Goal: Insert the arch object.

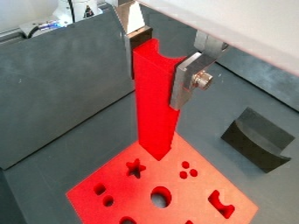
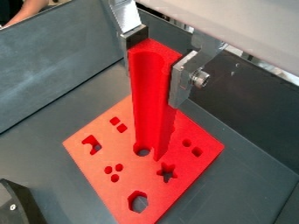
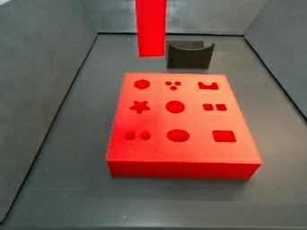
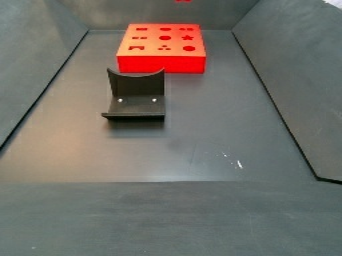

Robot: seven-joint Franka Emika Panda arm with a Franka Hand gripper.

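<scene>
My gripper [image 1: 156,77] is shut on the arch object [image 1: 155,105], a long bright red bar held upright between the silver fingers [image 1: 187,80]. Both wrist views show it, with the gripper [image 2: 152,77] clamping the bar [image 2: 149,101] near its upper end. The bar's lower end hangs over the flat red board [image 1: 111,179], close to a round hole [image 2: 142,151]. In a side view the bar [image 3: 150,27] hangs high above the floor, over the board's [image 3: 180,157] left part. The gripper itself is out of that view.
A short dark grey block with a scooped top [image 3: 188,55] stands just beyond the board; it also shows in a side view [image 4: 134,96] and a wrist view [image 1: 257,138]. Grey walls [image 3: 48,54] enclose the dark floor. In one side view the board [image 4: 163,60] lies at the far end.
</scene>
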